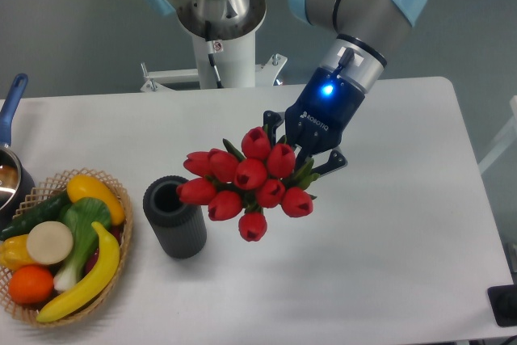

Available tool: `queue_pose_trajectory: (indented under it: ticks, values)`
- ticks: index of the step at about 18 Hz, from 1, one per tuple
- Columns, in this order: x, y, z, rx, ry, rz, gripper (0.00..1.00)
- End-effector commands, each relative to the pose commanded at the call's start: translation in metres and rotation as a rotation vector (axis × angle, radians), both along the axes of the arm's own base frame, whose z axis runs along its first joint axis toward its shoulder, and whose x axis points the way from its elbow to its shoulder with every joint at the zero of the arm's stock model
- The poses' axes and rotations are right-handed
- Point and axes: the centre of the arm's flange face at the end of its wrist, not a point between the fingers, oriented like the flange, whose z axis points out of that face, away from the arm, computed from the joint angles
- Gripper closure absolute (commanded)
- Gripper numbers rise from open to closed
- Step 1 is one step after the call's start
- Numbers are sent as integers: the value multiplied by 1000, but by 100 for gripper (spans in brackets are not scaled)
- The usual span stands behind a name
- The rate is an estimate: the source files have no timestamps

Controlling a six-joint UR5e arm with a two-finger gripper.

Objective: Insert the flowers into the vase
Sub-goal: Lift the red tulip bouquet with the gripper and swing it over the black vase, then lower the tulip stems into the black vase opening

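Gleaming white table (388,224) — grey wall (73,22)

My white table (388,224) carries the dark ribbed vase (174,217), standing upright. Just left of it sits a wicker basket (121,199) of produce. A pot (10,169) rests at the left edge.

The pincer (303,149) bears the one word that can be read: "ROBOTIQ" in small white capitals, running slantwise along its dark body just below the glowing blue light. A small white sticker with a red mark (214,46) sits on the white robot base column behind the table, but its print is too small to read
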Motion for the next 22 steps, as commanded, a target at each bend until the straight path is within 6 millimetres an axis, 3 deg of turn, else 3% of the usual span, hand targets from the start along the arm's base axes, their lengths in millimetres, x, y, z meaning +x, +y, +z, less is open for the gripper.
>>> queue_pose_trajectory:
  ticks: [3,9,17,22]
  values:
    - [5,7,-10,159,-31,-106,84]
    - [24,11,1,335,-131,-192,84]
    - [66,24,-22,361,-215,-258,84]
    - [77,22,-36,370,-264,-266,84]
